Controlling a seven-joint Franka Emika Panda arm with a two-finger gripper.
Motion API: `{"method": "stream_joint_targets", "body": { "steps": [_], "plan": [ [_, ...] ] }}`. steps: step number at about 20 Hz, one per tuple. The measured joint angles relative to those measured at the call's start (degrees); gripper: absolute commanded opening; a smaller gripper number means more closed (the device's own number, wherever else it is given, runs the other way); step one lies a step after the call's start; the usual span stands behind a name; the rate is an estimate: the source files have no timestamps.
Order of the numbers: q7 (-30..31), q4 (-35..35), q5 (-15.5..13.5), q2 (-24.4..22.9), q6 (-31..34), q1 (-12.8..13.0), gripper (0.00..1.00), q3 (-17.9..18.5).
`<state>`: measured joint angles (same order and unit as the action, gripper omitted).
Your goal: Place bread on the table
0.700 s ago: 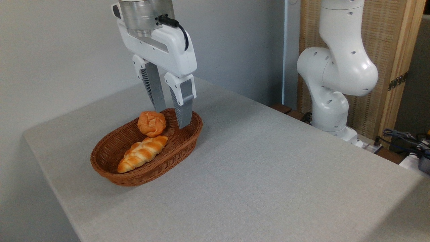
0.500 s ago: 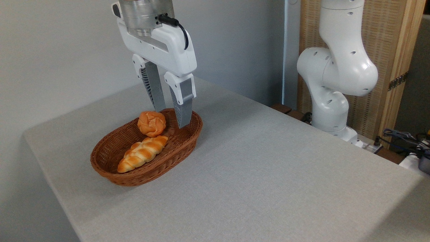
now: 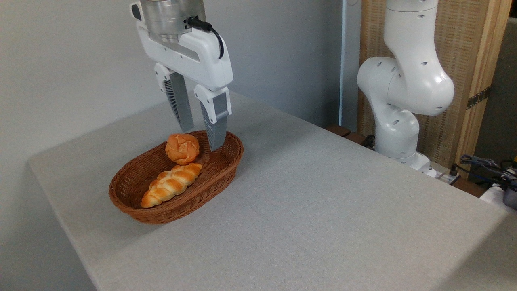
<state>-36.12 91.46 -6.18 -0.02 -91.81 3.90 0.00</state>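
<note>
Camera view from the fixed position showed you the hand (image 3: 201, 139) hanging above the far end of the basket (image 3: 133, 188), pointing down, its two grey fingers (image 3: 216, 123) spread apart with nothing between them. The right fingertip stood in front of the basket's far rim, and the left fingertip stood just above the round bun (image 3: 182, 148); you could not tell from this angle whether either finger touched anything.

The bread (image 3: 171, 184) lay inside the basket, along its near wall, with one tapered end toward the lower left and the other pointing up toward the bun. The bun sat just beyond that upper end, close enough that the two seemed to touch. The bread was below and to the left of the hand, and well clear of the fingers.

The basket rested on the surface (image 3: 323, 210) toward its left side, near the back wall. The surface was covered in light grey cloth and stretched away to the right and toward you.

At the right, the white arm (image 3: 404, 93) rose from its base beyond the far edge of the surface, in front of a woven panel (image 3: 460, 48) with a wooden frame. Some dark cables (image 3: 484, 165) lay at the far right edge.
</note>
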Motion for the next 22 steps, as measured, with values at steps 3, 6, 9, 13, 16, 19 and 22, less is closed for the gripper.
{"method": "stream_joint_targets", "body": {
  "steps": [3,6,9,13,16,19,22],
  "plan": [
    [6.77,2.40,-1.01,0.30,-5.96,3.00,1.00,-0.27],
    [12.13,6.34,-1.03,1.65,-12.20,8.43,1.00,-0.46],
    [15.17,8.53,-1.04,3.39,-17.07,11.32,1.00,-0.50],
    [16.07,12.65,-1.05,4.86,-23.81,13.98,1.00,-0.50],
    [16.09,15.41,-1.05,5.51,-26.92,15.49,1.00,-0.50],
    [16.09,16.44,-1.05,6.37,-27.92,16.19,1.00,-0.57],
    [16.09,17.75,-1.05,7.00,-29.85,16.29,1.00,-1.11]
  ]
}}
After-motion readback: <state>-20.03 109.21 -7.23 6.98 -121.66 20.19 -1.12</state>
